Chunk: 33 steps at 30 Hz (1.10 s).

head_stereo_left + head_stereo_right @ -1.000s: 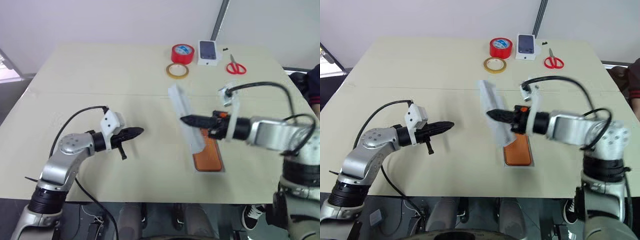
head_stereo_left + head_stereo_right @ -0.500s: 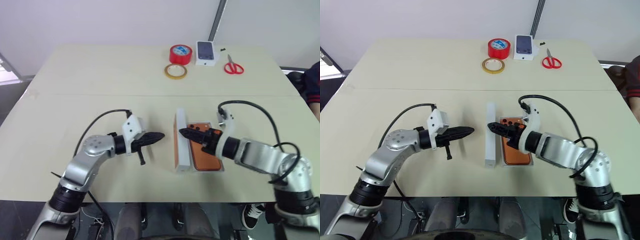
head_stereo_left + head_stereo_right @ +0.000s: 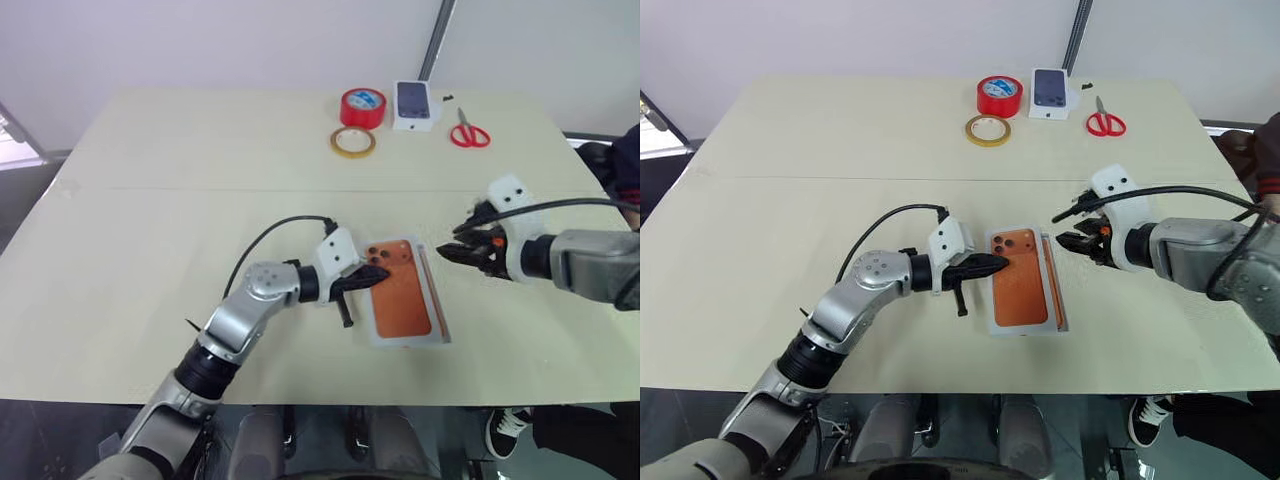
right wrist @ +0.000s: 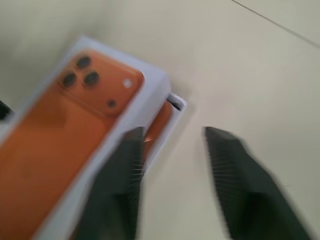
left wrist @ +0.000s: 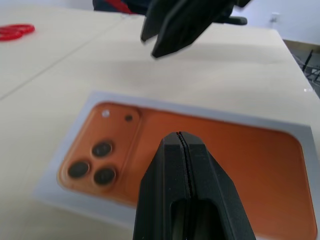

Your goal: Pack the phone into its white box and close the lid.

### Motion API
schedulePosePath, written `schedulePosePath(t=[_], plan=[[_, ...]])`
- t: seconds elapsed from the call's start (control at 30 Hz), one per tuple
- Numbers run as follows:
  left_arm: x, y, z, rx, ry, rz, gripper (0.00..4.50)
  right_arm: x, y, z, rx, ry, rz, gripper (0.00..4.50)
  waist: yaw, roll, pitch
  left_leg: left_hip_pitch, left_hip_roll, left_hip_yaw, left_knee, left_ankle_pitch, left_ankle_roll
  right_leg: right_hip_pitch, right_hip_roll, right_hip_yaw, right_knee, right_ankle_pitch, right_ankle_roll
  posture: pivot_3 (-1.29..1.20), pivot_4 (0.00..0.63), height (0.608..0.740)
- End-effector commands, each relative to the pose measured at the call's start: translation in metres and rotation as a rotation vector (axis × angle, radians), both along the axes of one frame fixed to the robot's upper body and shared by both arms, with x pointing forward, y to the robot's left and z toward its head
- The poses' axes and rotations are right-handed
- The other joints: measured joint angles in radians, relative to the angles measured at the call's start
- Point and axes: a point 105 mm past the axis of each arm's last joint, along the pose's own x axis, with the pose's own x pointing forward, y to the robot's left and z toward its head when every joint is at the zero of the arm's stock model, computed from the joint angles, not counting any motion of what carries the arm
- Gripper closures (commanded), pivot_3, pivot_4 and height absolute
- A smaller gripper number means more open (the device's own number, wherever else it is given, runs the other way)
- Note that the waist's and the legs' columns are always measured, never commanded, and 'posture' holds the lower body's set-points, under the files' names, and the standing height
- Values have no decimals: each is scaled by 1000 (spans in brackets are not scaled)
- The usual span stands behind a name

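The lid (image 3: 400,305), printed with an orange phone picture, is lying skewed over the white box (image 4: 179,102). It's hiding nearly all of the phone (image 4: 160,120) inside, so just an orange sliver is peeking out along the box's right side. The left gripper (image 3: 372,282) is clenched tight, its tip sitting over the lid's camera corner; I can't tell if it's actually pressing. The right gripper (image 3: 448,250) is hovering just right of the box, fingers apart and holding nothing. The right wrist view is coming out smeary.
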Motion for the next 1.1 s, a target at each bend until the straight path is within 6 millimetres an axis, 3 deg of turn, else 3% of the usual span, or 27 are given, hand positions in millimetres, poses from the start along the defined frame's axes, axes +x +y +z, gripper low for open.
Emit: schedulePosePath(t=[0.03, 0.13, 0.23, 0.33, 0.47, 0.7, 1.1], plan=[[7, 15, 21, -53, -35, 64, 4500, -2, 6, 10, -114, -112, 113, 4425, 0, 0, 0, 0, 0, 0, 0, 0, 0, 0, 0, 0, 0, 0, 0, 0, 150, 740], [10, 32, 25, -46, -43, 107, 4500, -5, 4, 4, -209, -130, 168, 4425, 0, 0, 0, 0, 0, 0, 0, 0, 0, -2, 1, 0, 2, 0, 0, 0, 150, 740], [6, 56, 12, 51, -11, 124, 4500, -9, 4, -5, -267, -110, 227, 4425, 0, 0, 0, 0, 0, 0, 0, 0, 0, -2, 0, 0, 2, 0, 0, 0, 150, 740], [-6, 65, -2, 147, 37, 77, 4500, -12, 5, -12, -301, -98, 279, 4425, 0, 0, 0, -1, 0, 0, 0, 0, 0, -2, 0, 0, 1, 0, 0, 0, 150, 740], [-11, 59, -20, 241, 71, 37, 4500, -13, 9, -19, -311, -83, 322, 4425, 4, 0, 0, -1, -1, 0, 0, 0, -1, -2, -2, 0, 1, 0, 0, 0, 150, 740], [-8, 32, -30, 260, 125, 11, 4500, -15, 13, -26, -307, -64, 353, 4425, 1, 0, 0, -2, -2, 0, 1, 0, 0, -2, -3, 0, 1, 0, 0, 0, 150, 740], [-9, 11, -26, 216, 132, -36, 4500, -18, 14, -26, -305, -61, 364, 4425, 2, 0, 0, -2, -1, 0, 1, 0, 0, -2, -1, 0, 1, 0, 0, 0, 150, 740]])
